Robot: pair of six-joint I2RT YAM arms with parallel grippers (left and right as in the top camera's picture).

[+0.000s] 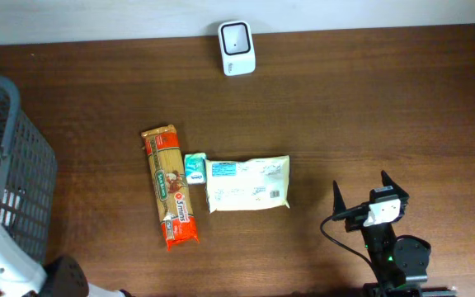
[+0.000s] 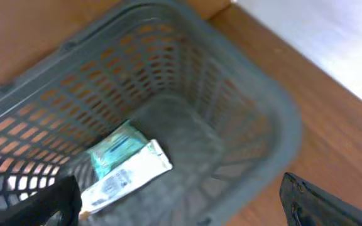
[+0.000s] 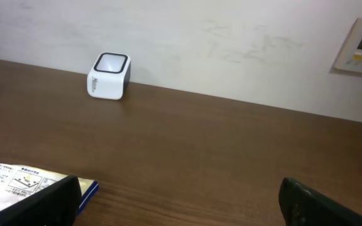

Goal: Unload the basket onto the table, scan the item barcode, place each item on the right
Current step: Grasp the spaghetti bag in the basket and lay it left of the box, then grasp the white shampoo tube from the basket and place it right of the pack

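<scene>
Grey basket (image 2: 275, 125) below left pincer (image 2: 175, 201), wide open, empty | right pincer (image 1: 361, 186) wide open, empty

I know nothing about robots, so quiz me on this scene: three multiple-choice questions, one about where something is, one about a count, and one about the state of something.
1. Where does the white scanner stand?
A. at the far edge of the table, by the wall
B. in the middle of the table
C. on the floor

2. How many packs lie on the table outside the grey basket?
A. one
B. three
C. six

3. How is the right hand?
A. open and empty
B. shut on a pack
C. shut on a cloth

Answers:
1 A: the overhead view shows it right where the wood meets the wall.
2 B: the pasta pack, the small green packet and the white pouch.
3 A: its fingers stand wide apart with nothing between them.
</scene>
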